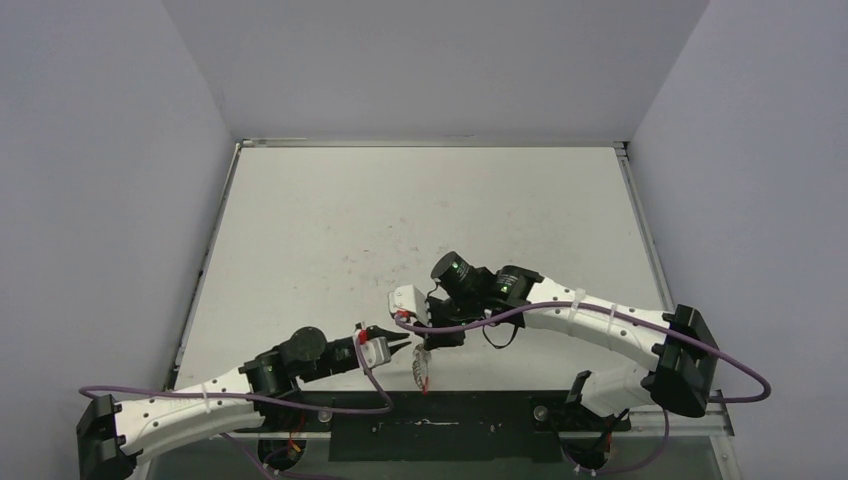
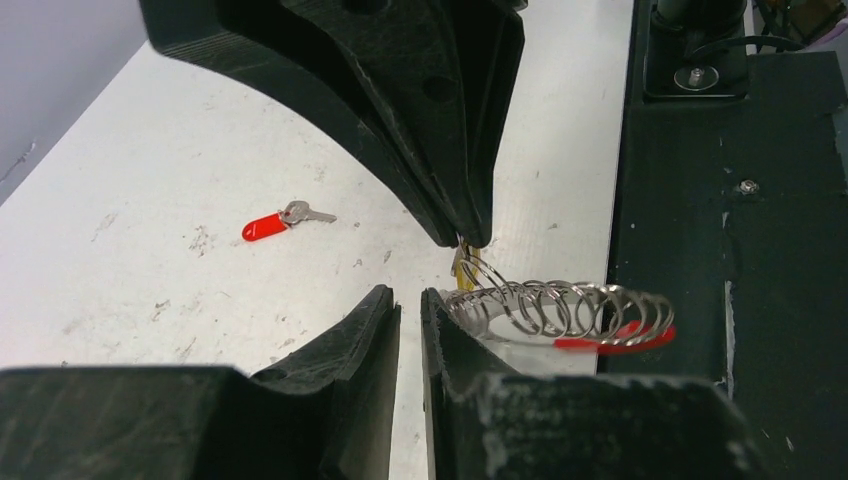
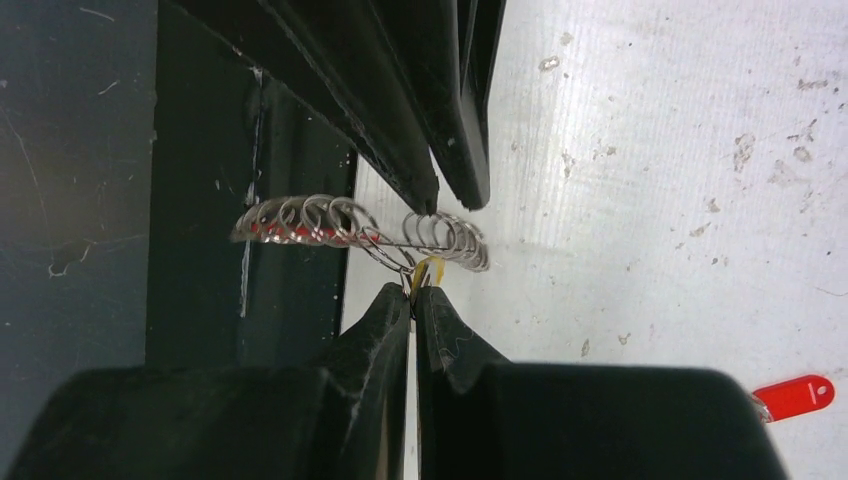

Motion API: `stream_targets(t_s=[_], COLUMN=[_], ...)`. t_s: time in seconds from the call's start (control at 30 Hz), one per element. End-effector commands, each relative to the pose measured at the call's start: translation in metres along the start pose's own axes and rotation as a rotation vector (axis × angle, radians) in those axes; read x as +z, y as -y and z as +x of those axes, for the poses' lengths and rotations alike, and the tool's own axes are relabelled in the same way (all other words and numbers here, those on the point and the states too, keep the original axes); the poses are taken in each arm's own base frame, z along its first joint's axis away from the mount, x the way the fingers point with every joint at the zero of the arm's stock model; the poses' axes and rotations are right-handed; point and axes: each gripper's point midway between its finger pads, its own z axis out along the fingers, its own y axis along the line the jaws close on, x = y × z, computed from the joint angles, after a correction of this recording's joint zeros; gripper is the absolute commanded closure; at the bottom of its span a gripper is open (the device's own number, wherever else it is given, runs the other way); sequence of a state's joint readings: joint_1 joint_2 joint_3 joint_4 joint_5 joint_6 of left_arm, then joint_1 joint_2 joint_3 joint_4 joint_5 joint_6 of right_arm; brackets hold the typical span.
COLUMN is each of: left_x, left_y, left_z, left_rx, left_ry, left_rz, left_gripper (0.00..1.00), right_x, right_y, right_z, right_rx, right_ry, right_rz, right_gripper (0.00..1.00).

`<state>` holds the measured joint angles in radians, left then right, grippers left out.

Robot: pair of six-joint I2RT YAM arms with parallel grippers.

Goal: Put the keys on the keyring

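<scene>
right gripper [image 3: 412, 292] pinched shut on yellow key [image 3: 428, 268] at one end of keyring [image 2: 560, 315], which stretches toward the near edge. left gripper [image 2: 408, 296] almost closed, slit empty, touching keyring. red key [image 2: 285, 220] flat on table [image 2: 150, 200], well apart.

The left gripper [image 1: 398, 342] reaches in from 7 o'clock. The right gripper [image 1: 428, 346] reaches in from 4 o'clock. Their tips are close together low on the white table [image 1: 400, 220], near 6 o'clock. The shiny keyring [image 1: 421, 368] is just below the right gripper. Its red end points to 6 o'clock, at the black strip [image 1: 450, 425].
</scene>
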<state>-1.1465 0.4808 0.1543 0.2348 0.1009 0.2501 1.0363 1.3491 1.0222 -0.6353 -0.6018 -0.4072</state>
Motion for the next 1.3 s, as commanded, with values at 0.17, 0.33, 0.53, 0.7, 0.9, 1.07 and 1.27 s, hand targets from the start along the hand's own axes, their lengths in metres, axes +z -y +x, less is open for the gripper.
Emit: stream_targets(t_s=[0.17,0.33,0.53,0.7,0.9,1.07,1.27], left_x=[0.002,-0.002,-0.02,-0.028,-0.026,-0.015,-0.007], left_y=[-0.003,-0.001,-0.014,-0.011,-0.009,-0.01,-0.011], left_z=[-0.019,-0.017,-0.019,-0.028,-0.022,-0.018,-0.016], left_rx=[0.059,0.013,-0.077,-0.162,-0.218,-0.253,-0.279], left_ry=[-0.085,-0.156,-0.195,-0.158,-0.211,-0.248,-0.264], left_rz=[0.051,0.064,-0.039,-0.051,-0.054,-0.067,-0.082], left_gripper=[0.86,0.85,0.82,0.82,0.83,0.82,0.8], right_x=[-0.005,0.0,0.004,0.007,0.01,0.012,0.014], right_y=[0.011,0.014,0.017,0.019,0.023,0.024,0.024], right_z=[-0.037,-0.043,-0.04,-0.041,-0.045,-0.048,-0.047], right_rx=[0.032,0.079,0.125,0.155,0.197,0.229,0.239], right_ry=[0.015,0.017,-0.013,-0.02,-0.011,-0.005,-0.009], right_rz=[0.058,0.063,0.082,0.095,0.114,0.12,0.117], right_gripper=[1.0,1.0,1.0,1.0,1.0,1.0,1.0])
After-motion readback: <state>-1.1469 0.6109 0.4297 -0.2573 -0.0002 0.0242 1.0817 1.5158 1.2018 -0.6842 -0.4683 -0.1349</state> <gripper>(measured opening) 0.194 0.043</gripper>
